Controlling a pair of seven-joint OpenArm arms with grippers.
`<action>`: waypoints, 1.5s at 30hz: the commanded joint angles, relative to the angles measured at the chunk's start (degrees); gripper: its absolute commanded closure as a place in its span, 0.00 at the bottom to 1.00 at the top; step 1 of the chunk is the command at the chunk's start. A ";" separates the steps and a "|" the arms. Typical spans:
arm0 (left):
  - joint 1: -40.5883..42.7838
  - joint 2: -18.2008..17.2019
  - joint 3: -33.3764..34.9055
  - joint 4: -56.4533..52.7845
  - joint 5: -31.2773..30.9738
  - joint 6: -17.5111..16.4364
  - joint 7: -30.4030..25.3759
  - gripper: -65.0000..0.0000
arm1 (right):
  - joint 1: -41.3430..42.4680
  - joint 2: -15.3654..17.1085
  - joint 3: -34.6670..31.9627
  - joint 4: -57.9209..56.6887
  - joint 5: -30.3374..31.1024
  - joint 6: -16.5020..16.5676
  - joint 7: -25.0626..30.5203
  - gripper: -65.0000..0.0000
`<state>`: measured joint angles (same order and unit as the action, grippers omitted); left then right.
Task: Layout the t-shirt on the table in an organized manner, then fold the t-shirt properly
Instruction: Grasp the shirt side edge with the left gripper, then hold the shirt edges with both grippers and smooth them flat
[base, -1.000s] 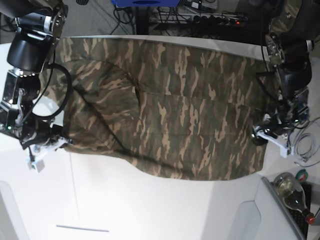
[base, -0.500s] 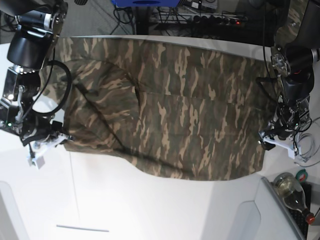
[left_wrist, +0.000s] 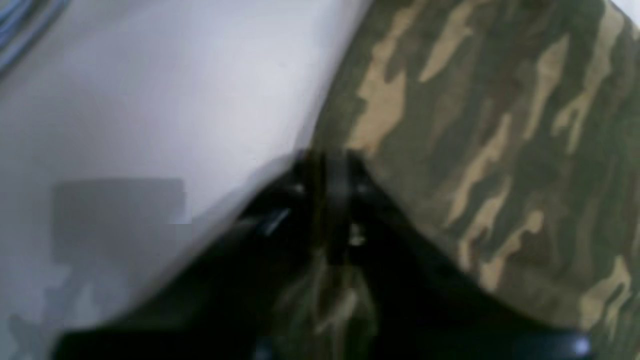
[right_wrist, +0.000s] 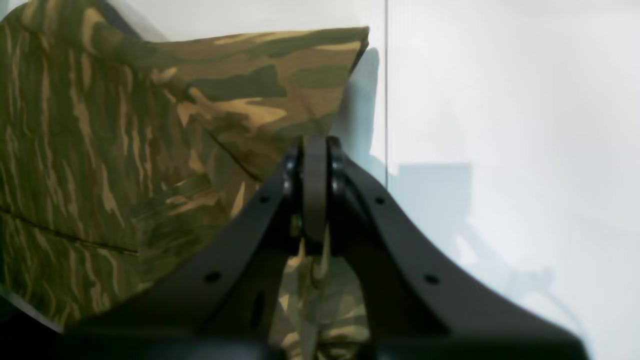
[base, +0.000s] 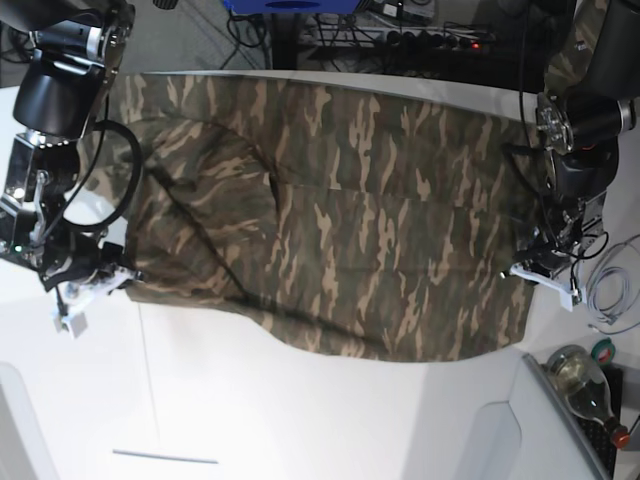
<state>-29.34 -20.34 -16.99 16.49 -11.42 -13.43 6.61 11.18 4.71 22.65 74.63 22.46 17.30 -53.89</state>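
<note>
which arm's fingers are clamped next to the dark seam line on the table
The right gripper: it pinches the t-shirt corner beside the table's seam line. No seam shows by the left gripper.

lab: power strip (base: 420, 38), tangled cables (base: 605, 290).

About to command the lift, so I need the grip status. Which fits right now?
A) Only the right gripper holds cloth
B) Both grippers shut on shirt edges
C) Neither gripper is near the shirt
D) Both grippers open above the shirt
B: in the wrist views the left gripper and the right gripper each have their jaws closed with camouflage cloth of the shirt pinched between them, at opposite edges on the table.
</note>
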 joint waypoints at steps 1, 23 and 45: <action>-0.77 -0.01 0.16 0.70 0.48 -0.50 2.93 1.00 | 1.26 0.70 0.07 0.93 0.79 0.24 1.45 1.00; 26.49 1.30 -0.46 58.98 0.39 -0.24 29.56 1.00 | 0.47 0.70 0.07 0.67 0.53 0.24 1.71 1.00; 43.28 5.17 -4.06 66.89 1.00 -0.50 29.56 1.00 | -0.23 0.34 0.07 0.67 0.62 0.24 1.80 1.00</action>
<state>14.15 -14.48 -20.82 82.52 -10.28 -13.87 36.93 9.61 4.54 22.65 74.46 22.26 17.32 -53.12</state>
